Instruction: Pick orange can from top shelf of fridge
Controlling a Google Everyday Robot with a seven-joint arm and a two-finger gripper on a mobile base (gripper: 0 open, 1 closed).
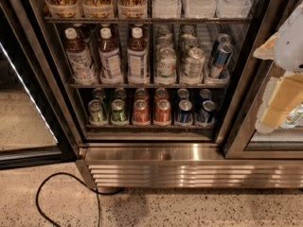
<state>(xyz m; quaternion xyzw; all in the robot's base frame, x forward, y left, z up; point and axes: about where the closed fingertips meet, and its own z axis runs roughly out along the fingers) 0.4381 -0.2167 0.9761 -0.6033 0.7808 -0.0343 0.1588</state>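
The fridge (156,155) stands in front of me with its left glass door swung open. The top shelf (142,20) is the highest rack in view; it carries cups of brown sticks on the left and clear plastic tubs on the right. No orange can shows on it or anywhere else in view. My gripper (280,82), white with tan parts, hangs at the right edge of the view. It is in front of the fridge's right door frame, level with the middle rack and apart from all the drinks.
The middle rack (142,85) holds white-capped brown bottles (110,56), green-silver cans and blue cans. The lowest rack holds green, red (140,111) and blue cans. The open door (23,112) is at the left. A black cable (66,176) loops on the speckled floor.
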